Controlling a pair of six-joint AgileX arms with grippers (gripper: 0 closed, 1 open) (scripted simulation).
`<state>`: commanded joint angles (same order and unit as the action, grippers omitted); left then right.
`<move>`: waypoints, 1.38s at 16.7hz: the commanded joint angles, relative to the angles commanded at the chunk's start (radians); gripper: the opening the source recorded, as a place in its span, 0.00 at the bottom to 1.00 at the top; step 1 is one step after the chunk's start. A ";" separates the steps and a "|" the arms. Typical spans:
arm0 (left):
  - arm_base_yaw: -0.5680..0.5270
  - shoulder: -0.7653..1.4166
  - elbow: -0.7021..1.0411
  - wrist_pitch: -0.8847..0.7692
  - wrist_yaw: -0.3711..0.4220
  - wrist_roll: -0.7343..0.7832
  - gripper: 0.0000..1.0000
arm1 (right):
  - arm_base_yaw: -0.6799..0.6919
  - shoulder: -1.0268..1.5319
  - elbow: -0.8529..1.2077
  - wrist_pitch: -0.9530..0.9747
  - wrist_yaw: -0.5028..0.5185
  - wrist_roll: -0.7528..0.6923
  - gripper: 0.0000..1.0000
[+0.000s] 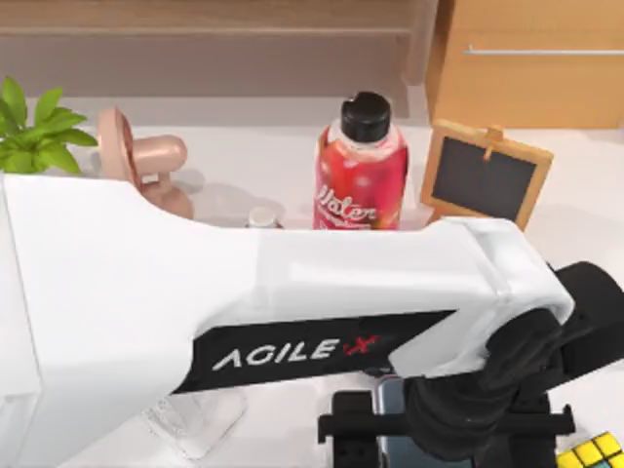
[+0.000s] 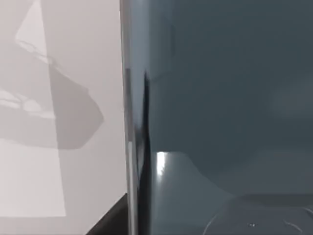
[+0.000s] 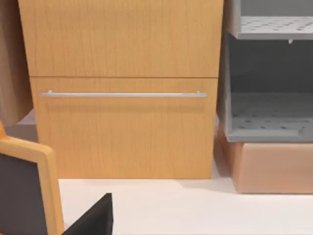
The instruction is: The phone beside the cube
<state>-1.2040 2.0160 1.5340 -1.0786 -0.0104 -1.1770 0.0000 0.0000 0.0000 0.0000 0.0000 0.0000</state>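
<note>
One phone (image 1: pixel 392 398) lies flat at the worktop's (image 1: pixel 585 200) near edge under the left gripper (image 1: pixel 444 429); finger state cannot be told. One cube (image 1: pixel 592 452) sits near its right. One red bottle (image 1: pixel 360 175), one chalkboard (image 1: pixel 485 174) and a wooden cabinet (image 3: pixel 122 88) stand behind.

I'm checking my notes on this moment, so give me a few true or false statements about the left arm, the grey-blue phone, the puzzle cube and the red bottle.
1. The white left arm reaches across to the table's right side. True.
2. The left gripper is above the thin grey-blue glassy phone. True.
3. The yellow, green and orange puzzle cube sits at the table's left edge. False: it is at the lower right corner.
4. The red bottle with a black cap lies on its side. False: it stands upright.
</note>
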 joint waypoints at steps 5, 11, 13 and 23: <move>0.000 -0.006 0.003 0.004 0.000 0.000 0.00 | 0.000 0.000 0.000 0.000 0.000 0.000 1.00; -0.001 -0.034 0.016 0.021 0.002 0.001 0.00 | 0.000 0.000 0.000 0.000 0.000 0.000 1.00; -0.001 -0.046 0.023 0.030 0.003 0.001 0.00 | 0.000 0.000 0.000 0.000 0.000 0.000 1.00; -0.006 -0.110 0.055 0.084 0.005 0.004 0.00 | 0.000 0.000 0.000 0.000 0.000 0.000 1.00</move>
<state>-1.2096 1.9055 1.5886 -0.9951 -0.0055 -1.1730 0.0000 0.0000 0.0000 0.0000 0.0000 0.0000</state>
